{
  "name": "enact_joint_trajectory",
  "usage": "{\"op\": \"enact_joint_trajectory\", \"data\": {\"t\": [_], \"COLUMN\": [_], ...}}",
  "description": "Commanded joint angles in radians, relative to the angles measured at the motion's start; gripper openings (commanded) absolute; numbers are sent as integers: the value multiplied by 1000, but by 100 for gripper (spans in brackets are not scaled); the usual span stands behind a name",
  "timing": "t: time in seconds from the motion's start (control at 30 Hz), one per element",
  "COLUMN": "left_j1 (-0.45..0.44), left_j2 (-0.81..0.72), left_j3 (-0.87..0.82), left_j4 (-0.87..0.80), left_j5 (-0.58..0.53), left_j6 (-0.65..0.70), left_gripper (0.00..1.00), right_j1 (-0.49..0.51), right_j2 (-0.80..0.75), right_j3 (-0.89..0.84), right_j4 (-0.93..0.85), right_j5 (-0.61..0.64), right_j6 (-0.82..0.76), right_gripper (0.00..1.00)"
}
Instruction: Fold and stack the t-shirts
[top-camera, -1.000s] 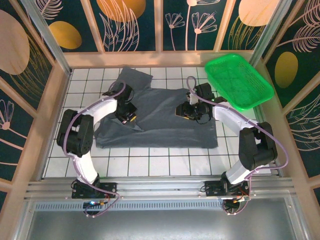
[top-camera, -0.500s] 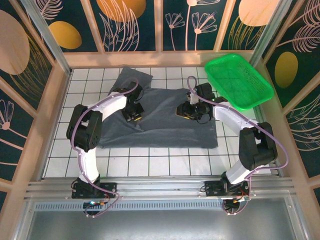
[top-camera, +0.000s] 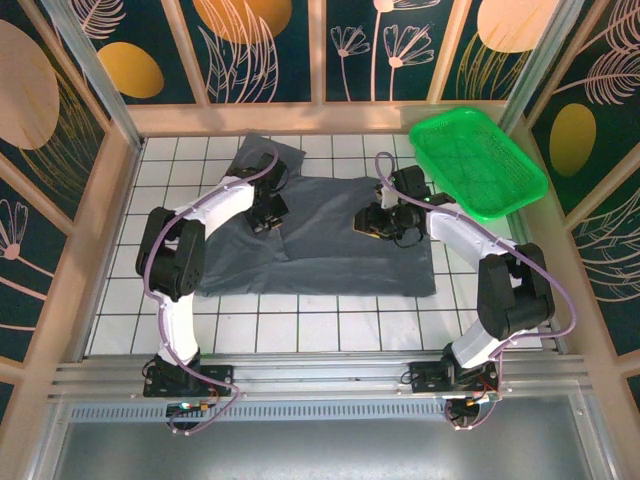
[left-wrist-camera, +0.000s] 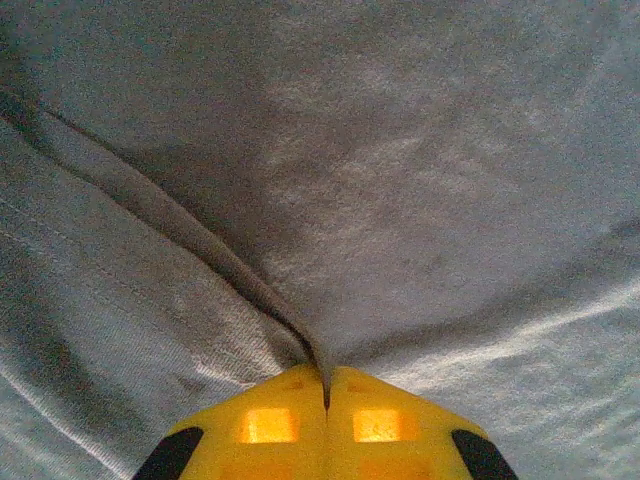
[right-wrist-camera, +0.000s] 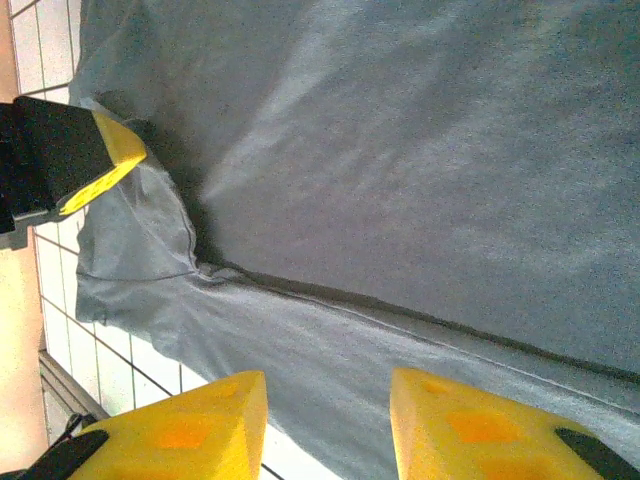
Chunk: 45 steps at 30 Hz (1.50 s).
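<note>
The grey t-shirt (top-camera: 340, 255) is lying spread out on the white tiled counter (top-camera: 300, 320). The left hand (top-camera: 266, 218) is pressing its fingers together on a raised fold of the cloth, at the shirt's left part. The right hand (top-camera: 372, 226) is hanging over the shirt's right half with its fingers apart. A green basket (top-camera: 480, 165) is sitting at the far right corner.

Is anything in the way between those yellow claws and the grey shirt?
Nothing visible. The left gripper is shut on a fold of the t-shirt, and the right gripper hangs open over bare cloth. The green basket sits off at the far right.
</note>
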Motion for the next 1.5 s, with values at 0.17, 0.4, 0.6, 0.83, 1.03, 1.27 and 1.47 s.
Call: {"op": "enact_joint_trajectory", "data": {"t": [0.17, 0.4, 0.6, 0.83, 1.03, 1.27, 1.47], "left_j1": [0, 161, 281, 338, 421, 495, 502], "left_j2": [-2, -244, -253, -229, -387, -482, -459], "left_j3": [32, -337, -443, -594, -757, -841, -644], "left_j4": [-79, 52, 148, 222, 194, 174, 140], "left_j5": [-71, -10, 31, 23, -44, -88, -153], "left_j6": [63, -19, -17, -112, -163, -183, -134], "left_gripper": [54, 38, 31, 27, 27, 28, 35], "right_j1": [-24, -96, -98, -71, 6, 126, 145], "right_j2": [-21, -114, -74, 86, 60, 38, -46], "right_j3": [-41, -214, -239, -232, -295, -320, -196], "right_j4": [-48, -86, -106, -186, -241, -268, -245], "right_j5": [68, 211, 327, 402, 392, 298, 358], "right_j6": [-17, 75, 95, 96, 132, 166, 142], "right_gripper": [39, 33, 32, 31, 32, 34, 41]}}
